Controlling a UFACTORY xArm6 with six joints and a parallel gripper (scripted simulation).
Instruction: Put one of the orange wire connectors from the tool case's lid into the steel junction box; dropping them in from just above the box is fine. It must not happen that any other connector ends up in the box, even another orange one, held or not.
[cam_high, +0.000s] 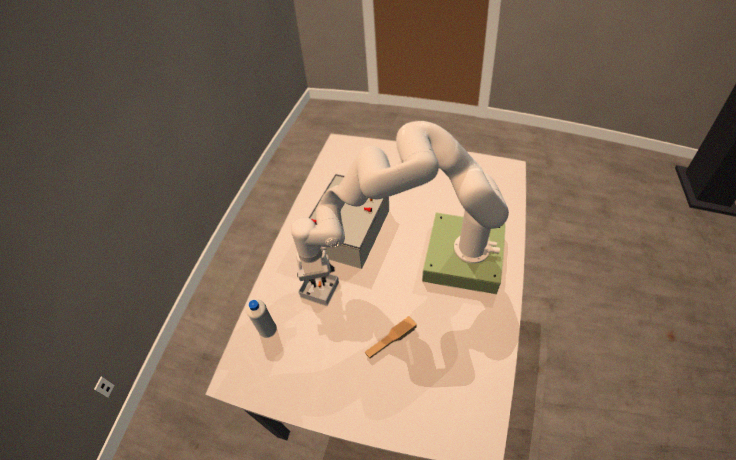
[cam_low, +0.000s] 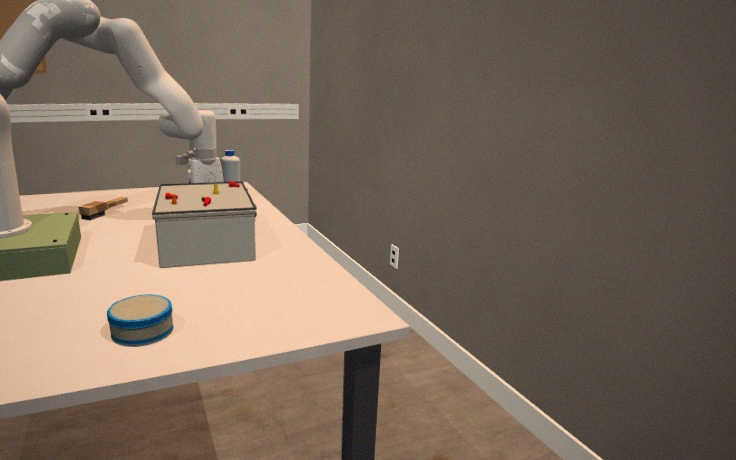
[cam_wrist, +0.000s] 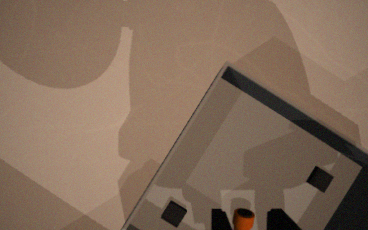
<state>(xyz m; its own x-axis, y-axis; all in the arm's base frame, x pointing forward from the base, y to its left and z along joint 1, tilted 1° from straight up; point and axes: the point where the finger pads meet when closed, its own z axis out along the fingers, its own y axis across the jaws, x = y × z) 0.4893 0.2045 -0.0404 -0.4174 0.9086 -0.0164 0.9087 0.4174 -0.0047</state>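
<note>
The steel junction box (cam_high: 318, 289) sits open on the table in front of the grey tool case (cam_high: 352, 222). It fills the lower right of the wrist view (cam_wrist: 260, 165). My gripper (cam_high: 320, 280) hangs just above the box and its fingers stand apart. An orange wire connector (cam_wrist: 243, 218) lies in the box below the fingers, let go. On the case's lid (cam_low: 204, 197) lie another orange connector (cam_low: 174, 200), red ones (cam_low: 206, 200) and a yellow one (cam_low: 215, 188). In the exterior view the case hides my fingers.
A grey bottle with a blue cap (cam_high: 262, 317) stands left of the box. A wooden brush (cam_high: 390, 336) lies toward the table's middle. The arm's green base (cam_high: 464, 252) is at the right. A round blue-rimmed tin (cam_low: 140, 318) sits near the far table edge.
</note>
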